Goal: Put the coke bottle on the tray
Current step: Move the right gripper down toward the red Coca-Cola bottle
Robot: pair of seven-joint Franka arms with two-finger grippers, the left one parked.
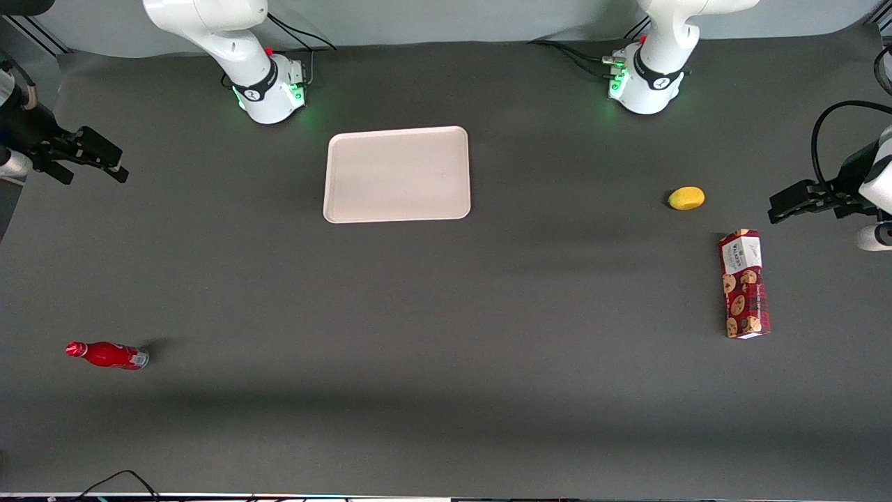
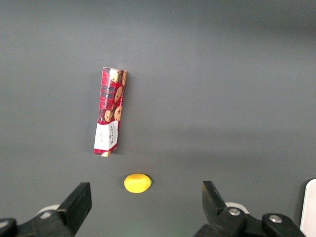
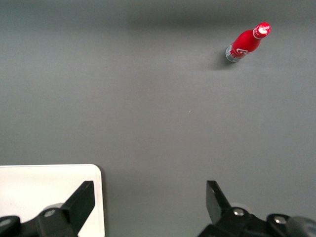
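Observation:
The coke bottle, small and red with a red cap and a silvery base band, lies on the dark table at the working arm's end, close to the front camera. It also shows in the right wrist view as the coke bottle, well away from the fingers. The pale pinkish-white tray lies mid-table, farther from the camera; one rounded corner of the tray shows in the wrist view. My right gripper hovers open and holds nothing, above the table's edge, farther from the camera than the bottle. In its own view the gripper shows bare table between its fingers.
A yellow lemon-like object and a red cookie-print box lie toward the parked arm's end. The two arm bases stand at the table's back edge, farther from the camera than the tray.

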